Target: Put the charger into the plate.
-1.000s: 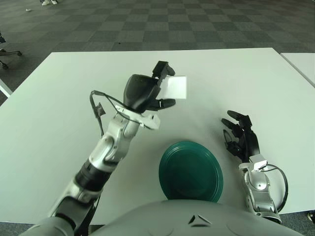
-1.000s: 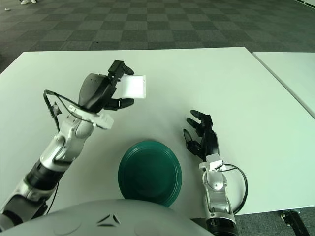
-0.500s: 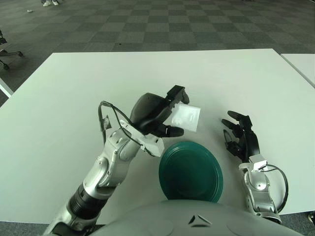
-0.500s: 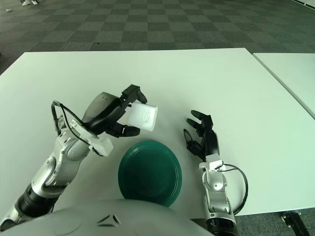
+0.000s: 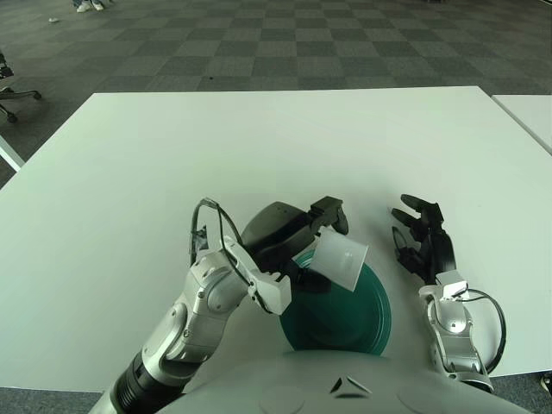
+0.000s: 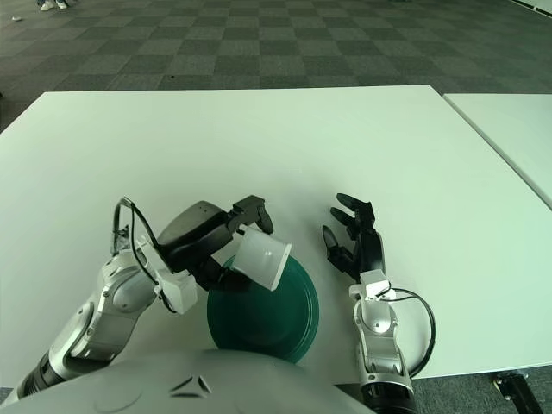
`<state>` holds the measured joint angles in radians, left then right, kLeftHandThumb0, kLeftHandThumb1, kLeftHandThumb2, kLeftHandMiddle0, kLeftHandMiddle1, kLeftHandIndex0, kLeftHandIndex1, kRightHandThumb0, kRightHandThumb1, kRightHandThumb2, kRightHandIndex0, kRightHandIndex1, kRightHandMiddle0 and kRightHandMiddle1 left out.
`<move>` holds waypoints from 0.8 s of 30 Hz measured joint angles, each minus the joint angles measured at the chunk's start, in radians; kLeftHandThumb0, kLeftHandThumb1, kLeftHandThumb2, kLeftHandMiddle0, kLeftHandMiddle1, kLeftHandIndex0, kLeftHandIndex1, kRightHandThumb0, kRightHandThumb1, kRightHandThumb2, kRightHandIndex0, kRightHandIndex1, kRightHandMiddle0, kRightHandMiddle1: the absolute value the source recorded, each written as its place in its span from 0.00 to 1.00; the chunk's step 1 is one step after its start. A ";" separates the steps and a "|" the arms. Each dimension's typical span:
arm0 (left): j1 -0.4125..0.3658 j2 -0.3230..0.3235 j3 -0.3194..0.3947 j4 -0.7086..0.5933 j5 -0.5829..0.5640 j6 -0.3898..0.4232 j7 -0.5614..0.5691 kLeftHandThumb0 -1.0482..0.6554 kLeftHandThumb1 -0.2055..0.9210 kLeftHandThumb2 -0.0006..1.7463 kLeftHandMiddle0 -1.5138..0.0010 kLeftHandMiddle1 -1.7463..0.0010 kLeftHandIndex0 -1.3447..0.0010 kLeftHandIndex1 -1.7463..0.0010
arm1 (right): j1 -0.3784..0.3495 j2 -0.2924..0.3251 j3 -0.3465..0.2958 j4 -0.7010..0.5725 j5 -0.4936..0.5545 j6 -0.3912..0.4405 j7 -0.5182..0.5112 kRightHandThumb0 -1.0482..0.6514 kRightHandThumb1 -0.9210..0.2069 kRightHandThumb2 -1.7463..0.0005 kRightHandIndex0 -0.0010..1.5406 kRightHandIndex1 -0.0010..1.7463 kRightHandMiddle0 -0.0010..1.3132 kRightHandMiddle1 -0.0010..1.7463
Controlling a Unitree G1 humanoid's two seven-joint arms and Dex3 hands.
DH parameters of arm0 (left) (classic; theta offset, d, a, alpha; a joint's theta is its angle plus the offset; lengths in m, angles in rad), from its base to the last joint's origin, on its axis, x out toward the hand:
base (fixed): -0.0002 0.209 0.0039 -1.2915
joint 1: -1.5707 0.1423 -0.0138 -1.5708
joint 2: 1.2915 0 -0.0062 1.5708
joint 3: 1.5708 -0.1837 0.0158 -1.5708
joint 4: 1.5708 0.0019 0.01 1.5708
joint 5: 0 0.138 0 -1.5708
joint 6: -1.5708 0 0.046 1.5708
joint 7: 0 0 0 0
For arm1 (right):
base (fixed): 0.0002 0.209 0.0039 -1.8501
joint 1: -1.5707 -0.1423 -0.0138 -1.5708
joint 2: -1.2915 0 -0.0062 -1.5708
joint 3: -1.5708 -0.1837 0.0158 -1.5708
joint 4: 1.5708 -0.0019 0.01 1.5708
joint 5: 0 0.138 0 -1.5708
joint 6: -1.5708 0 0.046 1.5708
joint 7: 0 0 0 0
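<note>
One charger (image 5: 341,260) in left hand (image 5: 289,241) above plate (image 5: 362,315).

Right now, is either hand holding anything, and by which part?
The left hand grips the white charger by its upper left edge, over the green plate. The right hand, right of the plate, holds nothing.

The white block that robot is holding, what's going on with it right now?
That is the charger, gripped in the left robot hand. The hand holds it over the far part of the green plate, tilted, and it has not been let go. The plate sits on the white table just in front of the robot. The right robot hand shows to the right of the plate, fingers spread and holding nothing.
</note>
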<state>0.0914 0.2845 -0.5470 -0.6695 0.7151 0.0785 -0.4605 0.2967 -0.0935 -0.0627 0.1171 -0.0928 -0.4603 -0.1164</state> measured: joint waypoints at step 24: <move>0.092 0.015 -0.057 0.139 -0.001 -0.070 0.007 0.35 0.56 0.67 0.26 0.00 0.61 0.00 | -0.020 -0.005 0.007 0.013 -0.013 -0.001 -0.019 0.26 0.00 0.66 0.19 0.21 0.00 0.53</move>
<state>0.1831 0.2993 -0.6039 -0.5306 0.7138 0.0081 -0.4532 0.2770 -0.0984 -0.0555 0.1300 -0.1059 -0.4616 -0.1353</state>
